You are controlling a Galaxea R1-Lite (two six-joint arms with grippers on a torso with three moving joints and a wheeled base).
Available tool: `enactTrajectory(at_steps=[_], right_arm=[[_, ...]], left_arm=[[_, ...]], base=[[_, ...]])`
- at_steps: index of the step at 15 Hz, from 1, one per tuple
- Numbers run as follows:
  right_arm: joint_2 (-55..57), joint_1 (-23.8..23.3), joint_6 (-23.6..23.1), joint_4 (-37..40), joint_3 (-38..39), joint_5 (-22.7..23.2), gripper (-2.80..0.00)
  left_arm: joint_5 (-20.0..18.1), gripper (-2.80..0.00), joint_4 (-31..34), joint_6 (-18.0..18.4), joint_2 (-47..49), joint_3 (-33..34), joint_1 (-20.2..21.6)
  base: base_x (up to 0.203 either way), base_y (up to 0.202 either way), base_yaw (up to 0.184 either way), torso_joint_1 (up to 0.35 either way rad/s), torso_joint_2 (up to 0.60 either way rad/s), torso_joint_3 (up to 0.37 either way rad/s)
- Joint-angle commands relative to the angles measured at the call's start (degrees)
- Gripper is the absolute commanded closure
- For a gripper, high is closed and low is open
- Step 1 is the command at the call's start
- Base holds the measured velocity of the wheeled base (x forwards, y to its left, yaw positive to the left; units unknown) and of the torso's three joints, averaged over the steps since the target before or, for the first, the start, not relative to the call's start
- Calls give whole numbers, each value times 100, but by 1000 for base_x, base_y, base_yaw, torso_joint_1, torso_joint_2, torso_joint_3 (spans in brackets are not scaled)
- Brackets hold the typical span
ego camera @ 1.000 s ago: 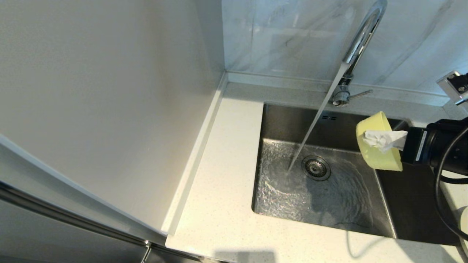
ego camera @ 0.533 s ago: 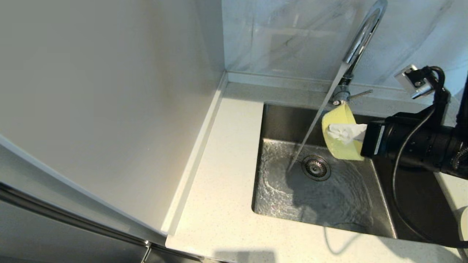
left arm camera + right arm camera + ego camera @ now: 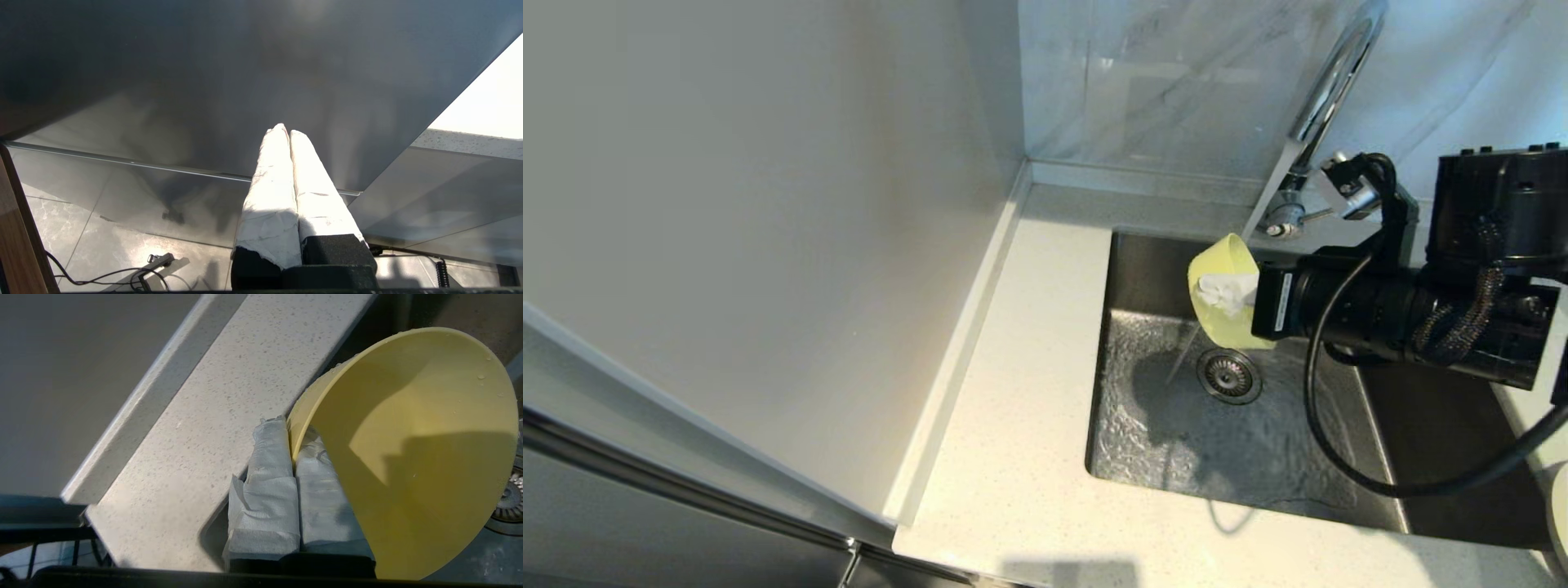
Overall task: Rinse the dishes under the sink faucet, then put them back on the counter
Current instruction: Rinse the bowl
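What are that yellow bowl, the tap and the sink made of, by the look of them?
Bowl: probably plastic or melamine; thin wall, matte even yellow, droplets beading on it. Tap: polished chromed metal, mirror-bright along its curve. Sink: likely brushed stainless steel, dull grey sheen. Right gripper pinches the bowl's rim with jaws wrapped in white cloth or paper.

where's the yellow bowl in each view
Head view: bowl right of centre, above the sink, in front of the water stream, held by the right gripper.
Right wrist view: bowl fills the right side, rim clamped.
Left wrist view: not in it.
Shared landmark: sink drain.
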Motion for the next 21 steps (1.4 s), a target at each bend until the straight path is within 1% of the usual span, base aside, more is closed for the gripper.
enactTrajectory(at_steps=[1,3,5,7,11,14,19,21], right_arm=[[395,5,9,-74,-140,-154,0],[648,2,10,-226,-314,-379,0],[786,-4,10,-236,-469,-507,0],[882,-4,10,-236,-568,-761,0],[935,-22,10,-227,-639,-802,0],[1061,-101,10,-236,-665,-1074,0],[955,-217,-8,-227,-599,-1090,0],[800,-410,-8,-204,-468,-1098,0]], left_arm=[[-4,0,0,0,0,0,0],[-4,0,0,0,0,0,0],[3,0,0,0,0,0,0],[3,0,0,0,0,0,0],[3,0,0,0,0,0,0],[-4,0,0,0,0,0,0],[3,0,0,0,0,0,0],[-6,0,0,0,0,0,0]], base=[[0,0,0,0,0,0],[0,0,0,0,0,0],[0,0,0,0,0,0],[0,0,0,0,0,0],[0,0,0,0,0,0],[0,0,0,0,0,0],[0,0,0,0,0,0],[0,0,0,0,0,0]])
